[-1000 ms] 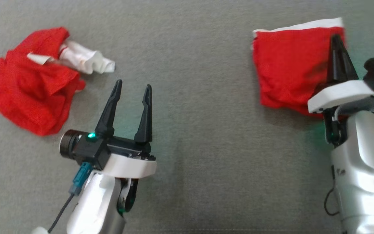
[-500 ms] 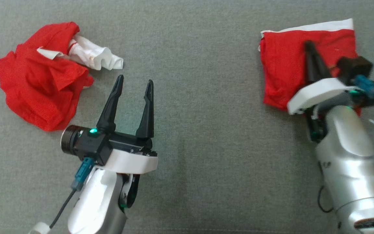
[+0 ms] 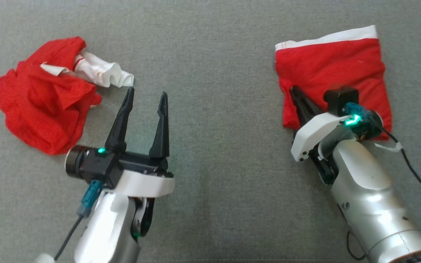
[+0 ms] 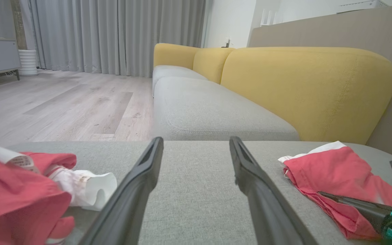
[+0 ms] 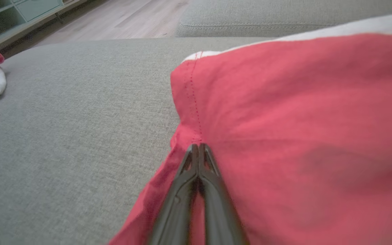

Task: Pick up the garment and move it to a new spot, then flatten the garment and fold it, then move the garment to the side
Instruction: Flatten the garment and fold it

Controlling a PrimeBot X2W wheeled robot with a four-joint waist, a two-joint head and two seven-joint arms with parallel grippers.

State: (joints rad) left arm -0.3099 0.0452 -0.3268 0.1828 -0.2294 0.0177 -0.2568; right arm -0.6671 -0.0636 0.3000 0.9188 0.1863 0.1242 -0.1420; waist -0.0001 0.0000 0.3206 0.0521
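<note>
Folded red garment (image 3: 333,69), white band at far edge: lies flat and squared at the right of the grey sofa cushion (image 3: 214,109); pick-up, flattening and folding judged done, sideways move in hand or finished. Right gripper (image 3: 294,89): fingers pressed together, tips on its left edge; whether cloth is caught cannot be told. Left gripper (image 3: 147,92): spread, empty, near a crumpled red garment (image 3: 42,106).

Folded garment (image 3: 333,69): thin red cloth, matt, white cloth band. Sofa (image 3: 217,109): grey woven cloth, coarse, matt. Backrest (image 4: 301,85): yellow cloth. Left hand (image 3: 147,91) fingers (image 3: 121,120): black plastic, matt. Right forearm (image 3: 367,204): silver shell, glossy. Floor (image 4: 63,105): pale wood, smooth.
</note>
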